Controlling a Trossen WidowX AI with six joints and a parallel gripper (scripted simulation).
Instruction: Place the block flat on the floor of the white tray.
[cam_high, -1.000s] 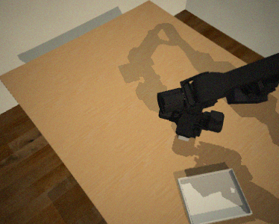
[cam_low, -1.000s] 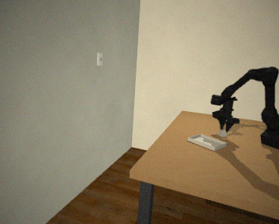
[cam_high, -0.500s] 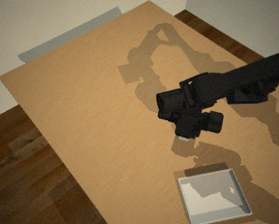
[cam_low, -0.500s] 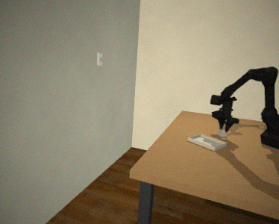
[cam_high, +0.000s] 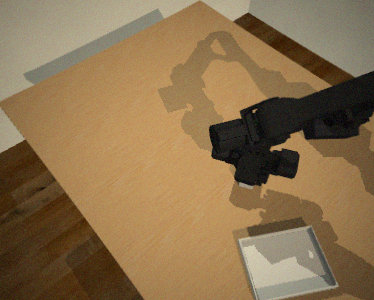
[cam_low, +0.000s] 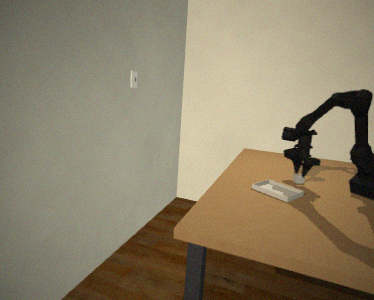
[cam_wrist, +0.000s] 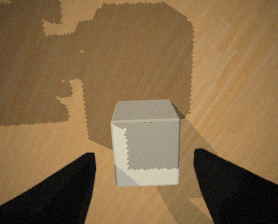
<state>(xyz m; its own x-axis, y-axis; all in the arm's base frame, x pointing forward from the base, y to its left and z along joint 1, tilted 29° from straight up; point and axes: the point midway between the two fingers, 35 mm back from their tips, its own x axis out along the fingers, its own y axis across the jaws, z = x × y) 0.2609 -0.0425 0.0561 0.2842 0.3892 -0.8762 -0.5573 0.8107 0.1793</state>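
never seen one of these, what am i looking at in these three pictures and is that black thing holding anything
The black thing is a robot arm fixed on a wooden table. At its tip is the end effector, two fingers that pinch things.

The first picture looks down from above, the second is from across the room, and the third is from a camera on the arm's wrist, looking down between the fingers.

On the table are a small pale block and a shallow white tray, set apart from each other.

Nothing is held yet. The fingers stand open on either side of the block, with table showing in the gaps, so they do not touch it. The block rests on the table, outside the tray.
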